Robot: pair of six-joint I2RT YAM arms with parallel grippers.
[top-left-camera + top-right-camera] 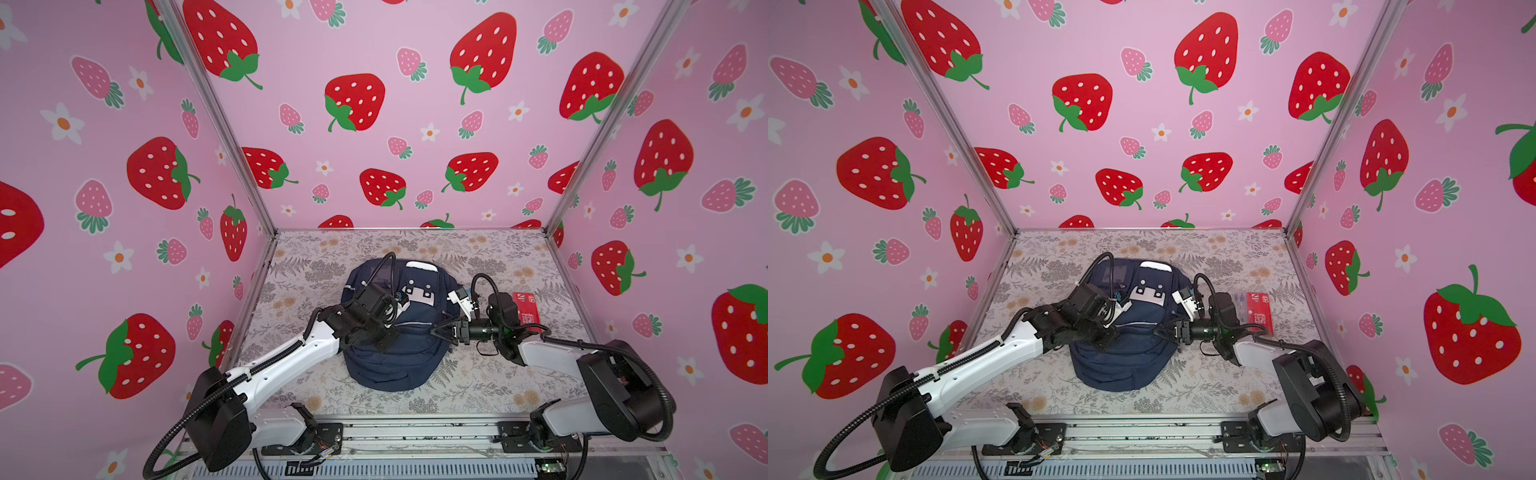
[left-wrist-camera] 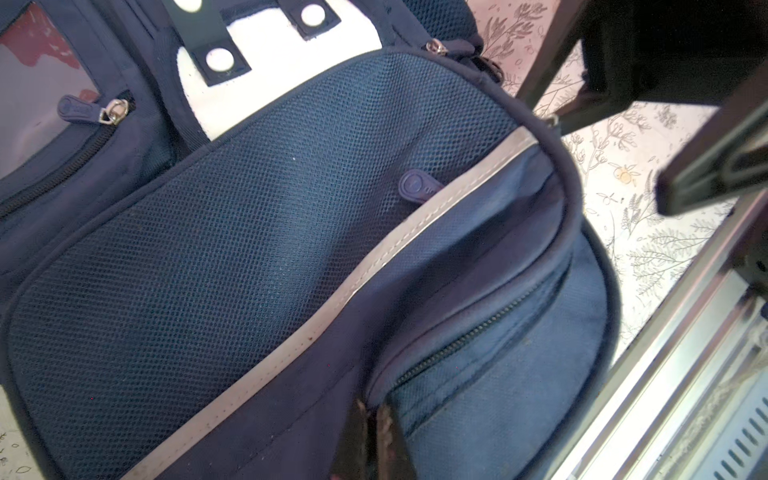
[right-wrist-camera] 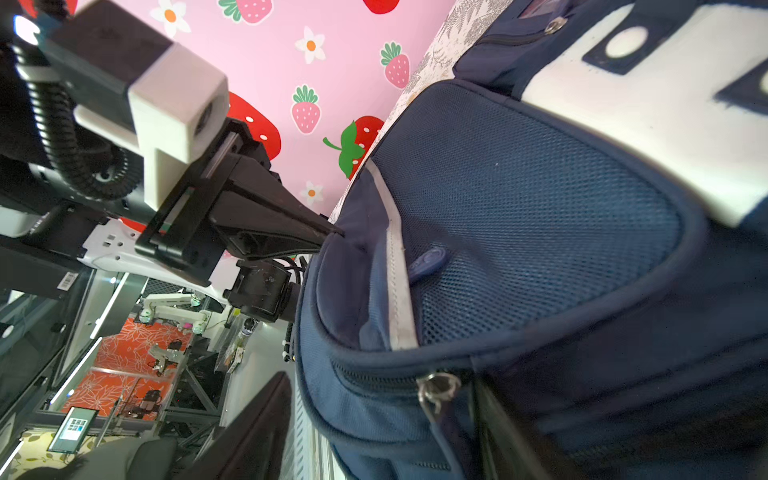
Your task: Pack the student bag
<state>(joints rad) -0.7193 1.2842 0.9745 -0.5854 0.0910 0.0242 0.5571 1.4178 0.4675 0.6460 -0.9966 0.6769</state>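
Two grippers work at the student bag (image 1: pixel 386 365), a navy backpack that lies flat in the middle of the floral-print tabletop (image 1: pixel 478 257), front up, its white top patch toward the far wall. The white cartoon-face patch (image 1: pixel 419 293) sits on its far half, above a blue mesh panel (image 2: pixel 249 249) edged by a silver reflective stripe (image 2: pixel 415 232).

From the left, the left gripper (image 1: pixel 390 336) reaches over the bag's front. Its fingertips (image 2: pixel 361 436) are pressed together on a fold of navy fabric just below the stripe, at the mouth of the front zip pocket.

At the bag's right edge is the right gripper (image 1: pixel 435 331), with its jaws spread wide and clamping nothing. In the right wrist view its dark fingers (image 3: pixel 257 424) stand on either side of the bag's side seam, with a metal zip pull (image 3: pixel 436 386) between them.

A red flat packet (image 1: pixel 525 307) lies on the table to the right of the bag, apart from it.
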